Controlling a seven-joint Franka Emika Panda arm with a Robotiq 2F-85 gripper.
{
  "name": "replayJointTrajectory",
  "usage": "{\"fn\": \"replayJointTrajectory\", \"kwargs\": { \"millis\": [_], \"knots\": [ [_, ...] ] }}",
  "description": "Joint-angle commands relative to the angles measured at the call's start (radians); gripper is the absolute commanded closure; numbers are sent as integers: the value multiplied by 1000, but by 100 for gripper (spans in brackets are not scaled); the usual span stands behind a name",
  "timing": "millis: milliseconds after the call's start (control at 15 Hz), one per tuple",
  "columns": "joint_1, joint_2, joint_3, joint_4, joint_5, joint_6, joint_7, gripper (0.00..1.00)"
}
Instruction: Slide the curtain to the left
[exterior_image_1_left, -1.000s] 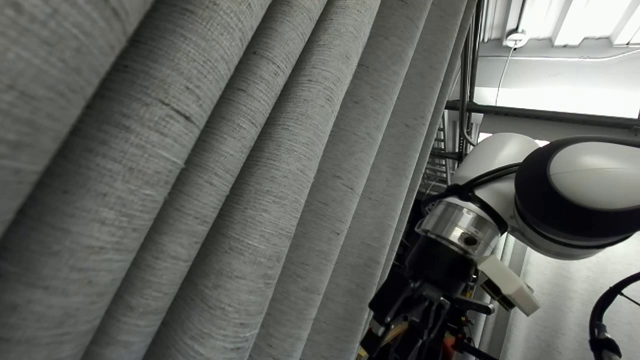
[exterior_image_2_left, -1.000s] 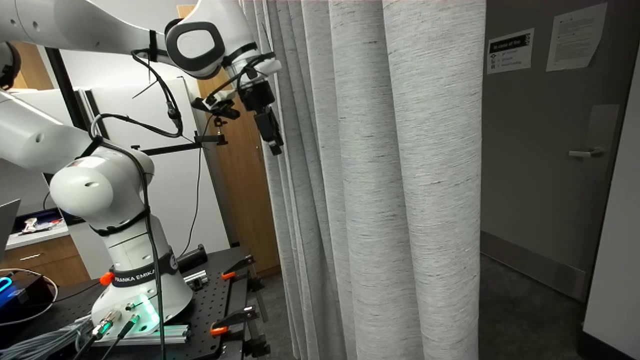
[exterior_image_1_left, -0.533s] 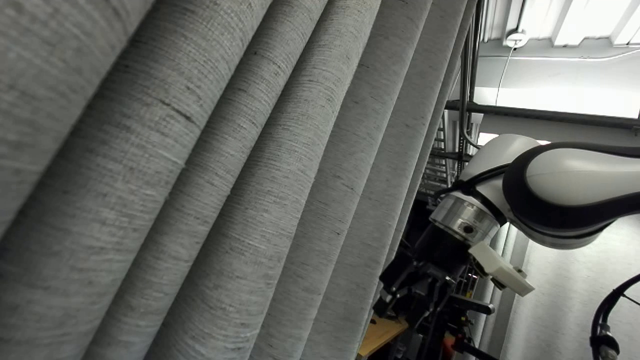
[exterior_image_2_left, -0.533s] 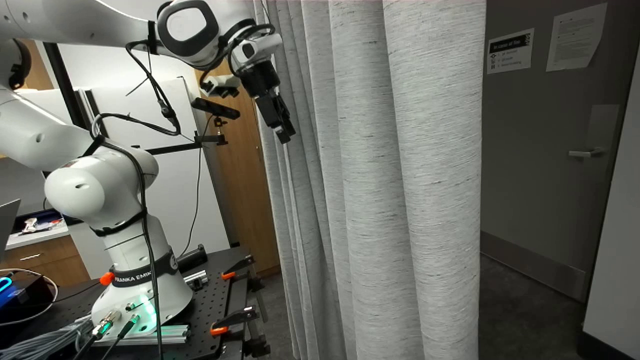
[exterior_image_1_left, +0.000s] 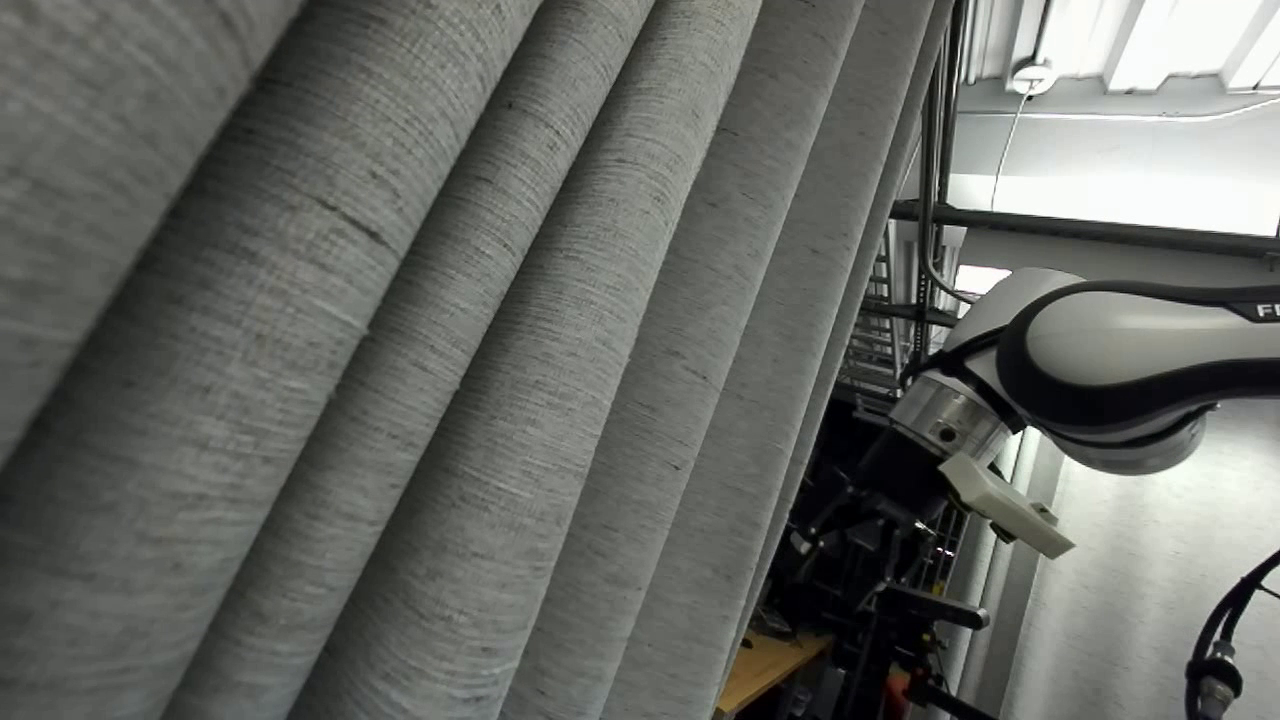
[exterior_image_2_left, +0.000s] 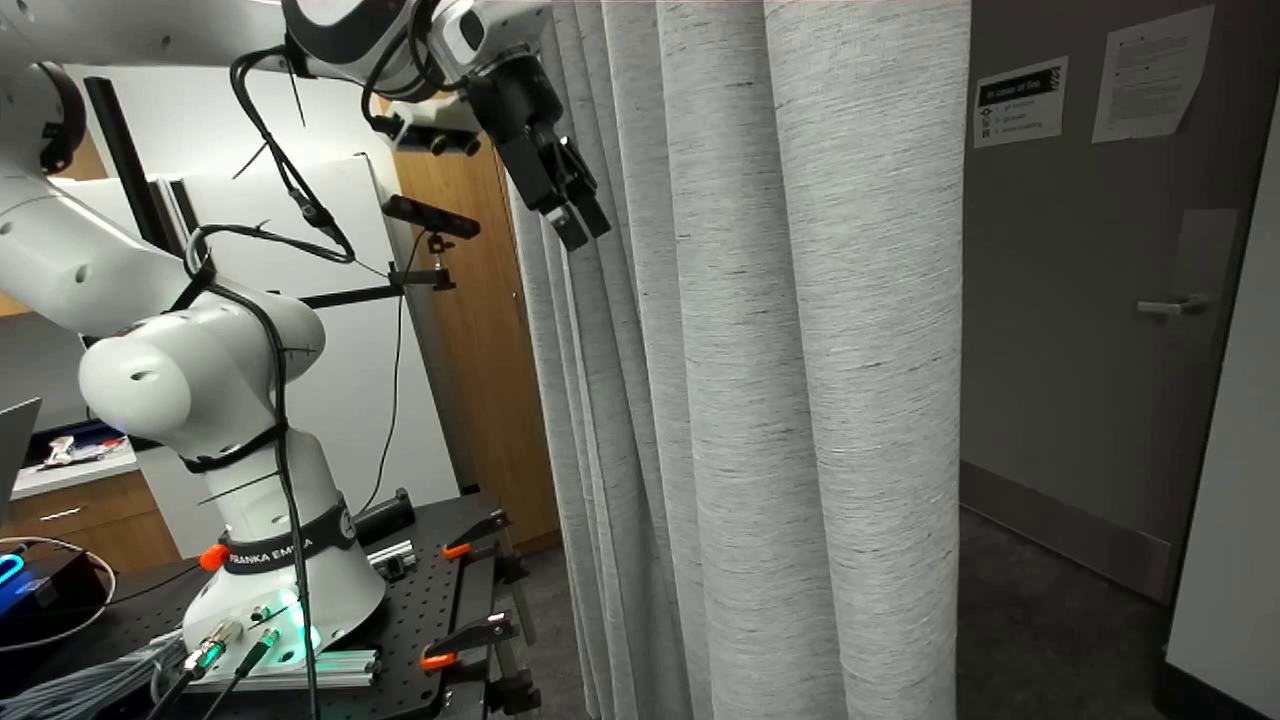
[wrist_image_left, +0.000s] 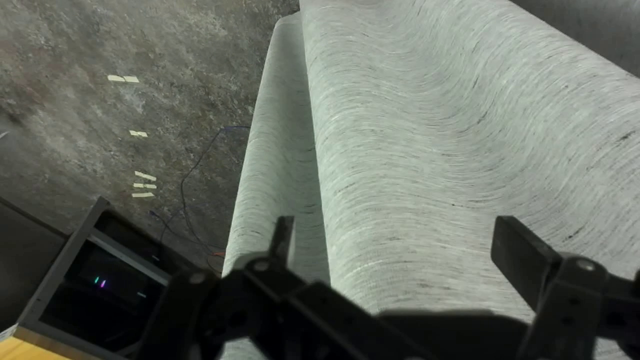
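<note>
The curtain is large grey woven cloth in deep vertical folds; it fills the middle in an exterior view (exterior_image_2_left: 740, 400) and the left half in an exterior view (exterior_image_1_left: 480, 380). In the wrist view the curtain (wrist_image_left: 400, 150) lies beyond the jaws, with a fold edge running between them. My gripper (wrist_image_left: 395, 227) is open with a wide gap and nothing visibly held. In an exterior view the gripper (exterior_image_2_left: 588, 228) points down to the right in front of the curtain's left folds. In an exterior view it is dark beside the curtain's right edge (exterior_image_1_left: 800, 540). I cannot tell whether it touches the cloth.
A black camera (exterior_image_2_left: 432, 216) stands on an arm behind the gripper. A black table (exterior_image_2_left: 430, 590) with orange-tipped clamps (exterior_image_2_left: 470, 640) carries the robot base. A grey door (exterior_image_2_left: 1100, 380) is right of the curtain. A dark-framed box (wrist_image_left: 100, 285) stands on the floor at lower left.
My gripper has risen and moved rightward in an exterior view, looking larger, with the whole arm lifting. The curtain shows no visible movement.
</note>
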Motion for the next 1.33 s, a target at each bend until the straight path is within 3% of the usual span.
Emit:
{"fn": "replayJointTrajectory", "kwargs": {
  "millis": [0,533,867,1133,1200,1267],
  "knots": [
    [4,2,-3,2,-3,-2,2,0],
    [-54,62,-35,56,-42,12,6,0],
    [-101,142,-82,161,-90,16,-9,0],
    [-73,216,-126,243,-98,73,-92,0],
    [-84,162,-110,189,-84,39,-50,0],
    [-83,179,-115,205,-85,54,-64,0]
  ]
}}
